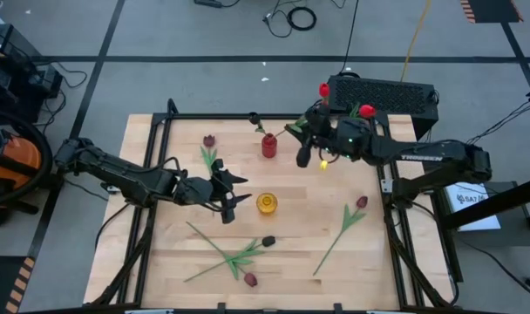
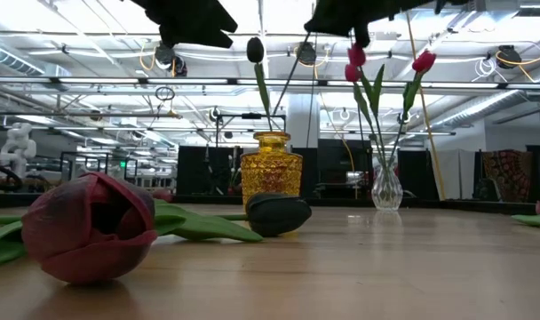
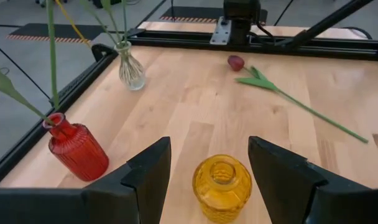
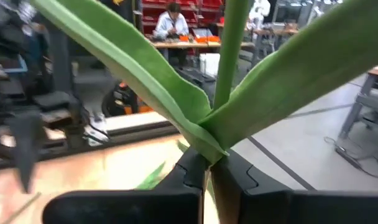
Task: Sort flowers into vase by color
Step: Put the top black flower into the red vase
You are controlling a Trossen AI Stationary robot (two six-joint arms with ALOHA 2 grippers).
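My left gripper (image 1: 233, 199) (image 3: 207, 180) hovers open just left of the yellow vase (image 1: 267, 203) (image 3: 221, 186), touching nothing. My right gripper (image 1: 302, 133) (image 4: 209, 171) is over the table's far side, by the red vase (image 1: 268, 145) (image 3: 77, 149) and the clear vase (image 3: 131, 71) (image 2: 385, 187), shut on a green tulip stem. Red tulips (image 1: 367, 111) (image 2: 424, 60) stand in the clear vase. A dark-headed tulip (image 1: 254, 116) (image 2: 255, 49) rises near the red vase. Several maroon and dark tulips (image 1: 362, 201) (image 1: 209, 140) (image 1: 268, 241) (image 1: 249, 279) lie flat on the table. My right gripper pinches a tulip's green stem between its two fingers, right where two long leaves branch off (image 4: 212, 152). The stem rises straight beyond the fingertips and the leaves spread to either side. Its head is outside the wrist view, and I cannot tell which head belongs to it.
A black case (image 1: 383, 94) sits beyond the table's far right corner. Black frame rails (image 1: 160, 131) edge the table. Bare wood (image 1: 317, 187) lies between the yellow vase and the right-hand tulip. A person (image 4: 172, 22) sits at a bench far behind.
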